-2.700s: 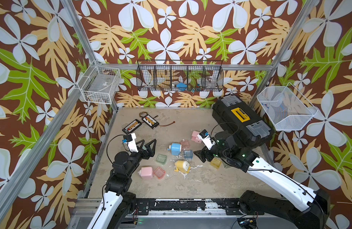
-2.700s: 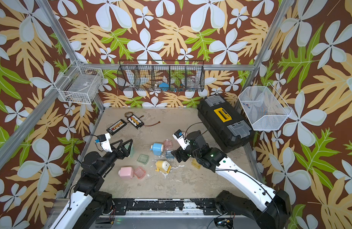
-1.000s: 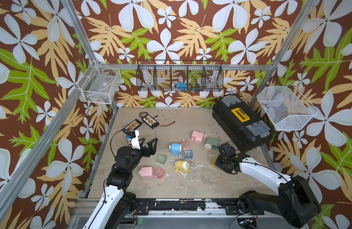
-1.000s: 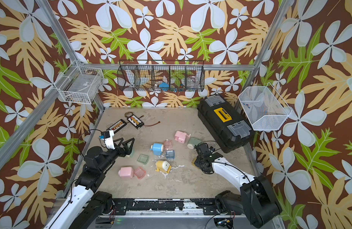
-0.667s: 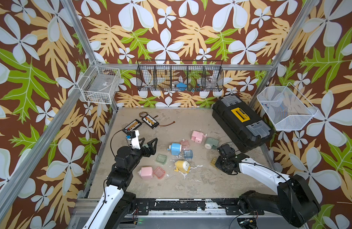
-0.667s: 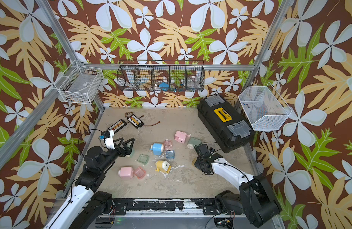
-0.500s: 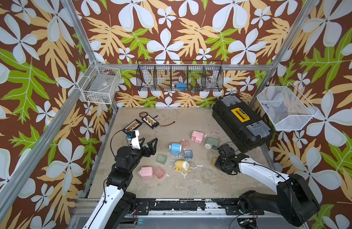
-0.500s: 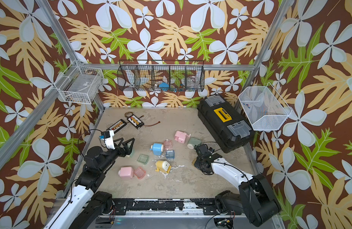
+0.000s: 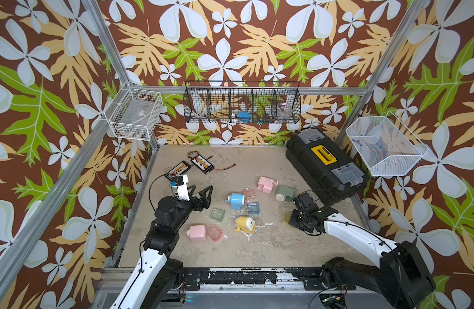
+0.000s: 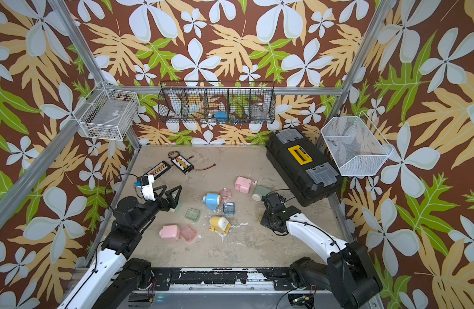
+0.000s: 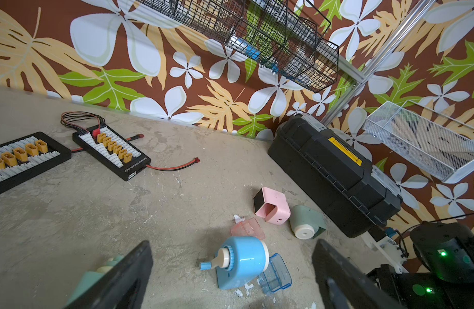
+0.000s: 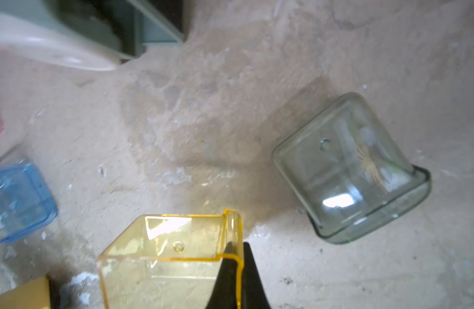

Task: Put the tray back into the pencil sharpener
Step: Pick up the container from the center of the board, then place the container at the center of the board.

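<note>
A clear yellow tray (image 12: 171, 254) lies on the table near the right side, seen in both top views (image 9: 286, 218) (image 10: 259, 218). My right gripper (image 12: 237, 246) (image 9: 294, 219) is shut on one side wall of it, a finger on each face of the wall. The yellow pencil sharpener (image 9: 245, 223) (image 10: 220, 224) lies on its side left of the tray, apart from it. My left gripper (image 9: 201, 191) (image 11: 233, 243) hovers open over the table's left part, with nothing between its fingers; the blue sharpener (image 11: 241, 260) lies ahead of it.
Around the middle lie pink (image 9: 266, 184), green (image 9: 284, 193) and a second pink sharpener (image 9: 197, 233), plus blue (image 9: 253, 207), green (image 9: 217, 214) (image 12: 351, 171) and pink trays (image 9: 214, 232). A black toolbox (image 9: 324, 166) stands at the back right; connector boards (image 9: 201, 163) at the back left.
The right arm has come down from over the middle to the yellow tray, and its jaws have closed on the tray's wall. The left arm has barely moved.
</note>
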Controlling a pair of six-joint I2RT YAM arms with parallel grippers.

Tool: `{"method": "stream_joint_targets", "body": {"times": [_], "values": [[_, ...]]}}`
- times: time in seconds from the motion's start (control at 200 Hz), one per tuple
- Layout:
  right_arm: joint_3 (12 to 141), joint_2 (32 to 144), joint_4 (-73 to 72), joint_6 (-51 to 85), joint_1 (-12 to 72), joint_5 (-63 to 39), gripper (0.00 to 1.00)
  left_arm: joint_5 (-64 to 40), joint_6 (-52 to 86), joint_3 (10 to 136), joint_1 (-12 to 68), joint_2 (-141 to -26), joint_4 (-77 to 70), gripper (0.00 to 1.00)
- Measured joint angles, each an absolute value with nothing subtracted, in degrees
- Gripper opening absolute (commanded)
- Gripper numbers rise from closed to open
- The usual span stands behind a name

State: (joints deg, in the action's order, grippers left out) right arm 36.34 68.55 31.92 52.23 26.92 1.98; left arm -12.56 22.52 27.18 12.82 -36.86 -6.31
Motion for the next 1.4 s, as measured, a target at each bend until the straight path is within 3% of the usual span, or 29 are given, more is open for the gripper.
{"method": "stream_joint_targets", "body": {"times": [0.215, 0.45, 0.701, 0.821, 1.141, 1.401], "values": [[39.11, 67.24, 36.75, 51.77, 37.17, 4.34, 0.0, -14.15, 21.63, 27.05, 12.86, -36.73, -6.31, 0.94], [41.34, 73.08, 39.27, 51.75, 47.66, 6.68, 0.0, -17.08, 19.35, 26.94, 12.93, -37.63, -6.35, 0.93], [40.34, 77.76, 37.15, 50.28, 49.21, 5.96, 0.0, -21.15, 16.29, 27.03, 13.13, -39.68, -6.31, 0.92], [40.27, 78.98, 36.62, 49.32, 49.21, 5.85, 0.09, -23.7, 14.09, 27.44, 13.17, -41.15, -6.31, 0.91], [40.97, 75.77, 35.9, 48.03, 49.23, 6.11, 0.47, -31.59, 4.12, 31.66, 13.87, -46.65, -4.29, 0.89], [41.87, 61.58, 36.88, 47.92, 49.25, 13.52, 0.53, -38.3, -14.52, 34.52, 15.51, -49.54, 3.62, 0.88]]}}
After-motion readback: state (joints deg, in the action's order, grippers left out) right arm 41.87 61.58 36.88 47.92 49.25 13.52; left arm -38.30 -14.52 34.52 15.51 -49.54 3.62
